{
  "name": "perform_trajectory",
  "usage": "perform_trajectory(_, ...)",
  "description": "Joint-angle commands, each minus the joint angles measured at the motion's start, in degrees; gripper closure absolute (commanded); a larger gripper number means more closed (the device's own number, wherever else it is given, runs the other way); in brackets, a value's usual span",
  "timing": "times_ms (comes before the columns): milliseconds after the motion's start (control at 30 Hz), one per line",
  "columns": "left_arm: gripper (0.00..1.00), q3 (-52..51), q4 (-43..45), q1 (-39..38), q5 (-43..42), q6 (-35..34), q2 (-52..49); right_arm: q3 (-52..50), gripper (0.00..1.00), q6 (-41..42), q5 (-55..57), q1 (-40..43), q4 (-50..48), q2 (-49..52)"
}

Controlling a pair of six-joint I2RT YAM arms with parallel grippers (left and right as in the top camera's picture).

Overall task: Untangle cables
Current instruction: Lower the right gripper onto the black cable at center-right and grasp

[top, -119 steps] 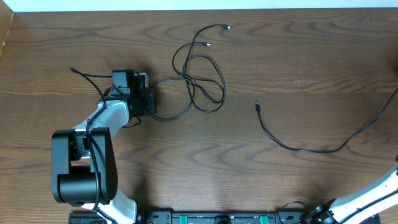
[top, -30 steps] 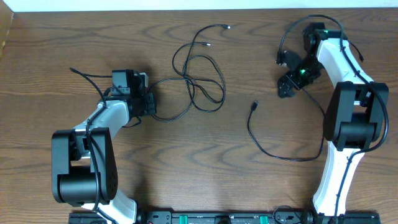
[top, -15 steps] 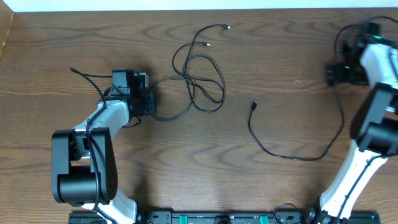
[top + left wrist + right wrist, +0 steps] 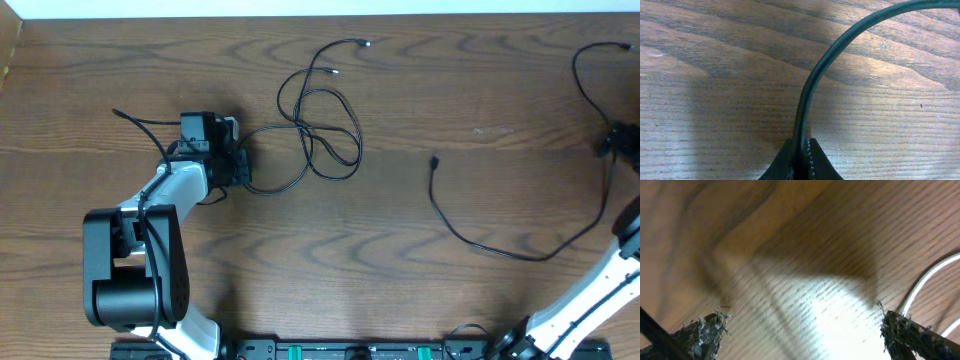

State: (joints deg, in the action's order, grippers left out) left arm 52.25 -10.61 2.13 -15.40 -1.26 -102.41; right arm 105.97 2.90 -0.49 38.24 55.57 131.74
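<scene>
Left gripper: jaws pinched tight on a black cable, no gap showing in the wrist view. The cable leaves the tips toward 12, then bends off to 2 over the wood table. Overhead, this gripper sits at 9 o'clock of the tangle. The clamped strand sags toward 3 and joins the loops.

The tangle is a few overlapping black loops, just off table centre toward 11. Two free plug ends stick out of it at 12–1. One is near the loops, the other is farther out by the far table edge.

Right gripper: fingertips spread wide, nothing between them, only blurred wood below. A white cable arcs past at 1 o'clock of the right-hand tip; can't tell if it touches. Overhead, the right arm is mostly off frame at the 3 o'clock edge, and I can't make out its gripper there.

Separate black cable: lies alone at 4 o'clock of the tangle, well apart from it. Its plug points to 12. The cord runs toward 5, sweeps to 3, then climbs beside the right arm.
</scene>
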Motion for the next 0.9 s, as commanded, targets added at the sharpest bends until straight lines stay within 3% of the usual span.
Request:
perform_trajectory(0,0.92,-0.7,-0.42,-0.35,-0.68,0.15,-0.46,4.68,0.02,-3.26,-11.47,0.96,0.9,-2.05)
perform_trajectory(200,0.92,-0.7,-0.02,-0.35,-0.68,0.13,-0.46,8.81,0.01,-6.47,-11.58,0.0,0.48,-10.78)
perform_trajectory(333,0.93,-0.7,0.9,-0.35,-0.68,0.13,-0.46,8.83,0.01,-13.53,-16.46,-2.14,0.98,-17.7)
perform_trajectory(533,0.92,-0.7,1.03,-0.35,-0.68,0.11,-0.46,8.81,0.01,-26.97,-19.63,-8.72,12.61,-23.15)
perform_trajectory(867,0.93,-0.7,1.05,-0.35,-0.68,0.13,-0.46,8.24,0.01,-28.52,-19.47,-23.52,26.29,-22.88)
